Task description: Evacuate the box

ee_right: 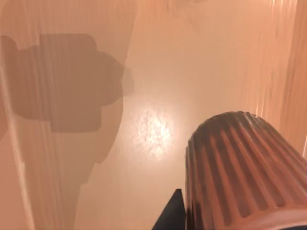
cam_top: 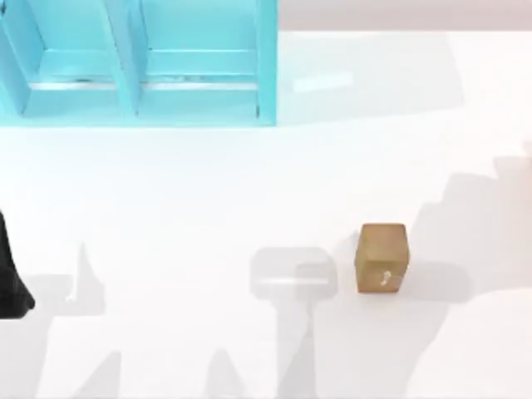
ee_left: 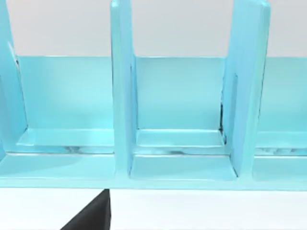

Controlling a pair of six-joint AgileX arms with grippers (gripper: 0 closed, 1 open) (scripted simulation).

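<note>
White table (cam_top: 183,191) under the top camera. Turquoise rack (cam_top: 137,62) at the far left corner, with upright dividers. Small brown box (cam_top: 382,258) right of centre, standing alone. Left arm (cam_top: 12,274): dark sliver at the left edge, parked; claw state cannot tell. Left wrist view faces the rack's compartments. Right wrist view: ribbed brown cylinder (ee_right: 240,172) close above a tan surface; right claw state cannot tell.

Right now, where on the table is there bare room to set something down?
The widest bare stretch lies between the blue shelf unit at the top view's upper left and the brown box at lower right. More room runs right of the shelf, above the box. My left arm takes the left edge.
</note>
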